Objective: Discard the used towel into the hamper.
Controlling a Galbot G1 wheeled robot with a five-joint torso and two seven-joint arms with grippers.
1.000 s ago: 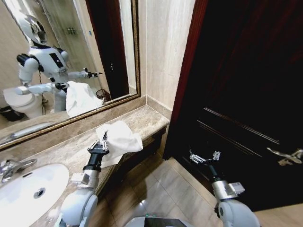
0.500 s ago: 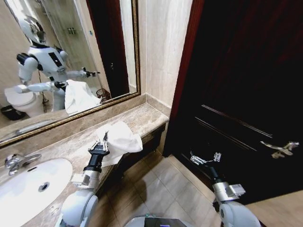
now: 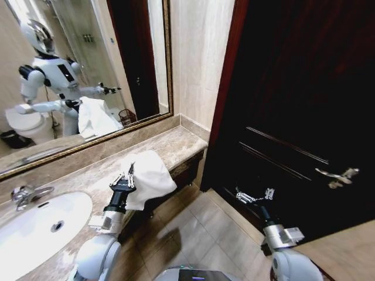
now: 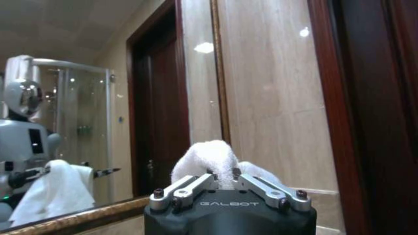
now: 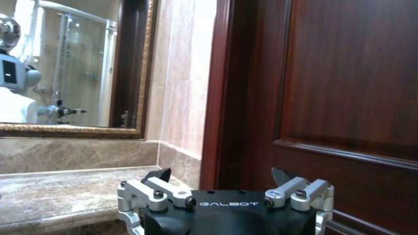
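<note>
Towel (image 3: pixel 149 175): plain white, no pattern, fuzzy white in the left wrist view (image 4: pixel 212 159) too. Left gripper (image 3: pixel 128 174): black body, silver finger links, white "GALBOT" lettering on the black housing (image 4: pixel 228 203). Right gripper (image 3: pixel 254 195): same black and silver, black fingertips (image 5: pixel 158 175). Both forearms: white-grey shells with black sections. Countertop (image 3: pixel 176 146): beige-brown marble, mottled veining. Basin (image 3: pixel 35 225) set in countertop: glossy white; tap (image 3: pixel 23 193) chrome. Mirror frame (image 3: pixel 167 64) above countertop: dark gold, beaded edge. Wall (image 3: pixel 202 58) right of mirror: cream stone, faint vertical streaks. Door (image 3: pixel 304 105): very dark red-brown wood, redder trim, silver lever handle (image 3: pixel 334 175). Floor (image 3: pixel 199 234) below countertop: grey-beige tiles, dark grout.
</note>
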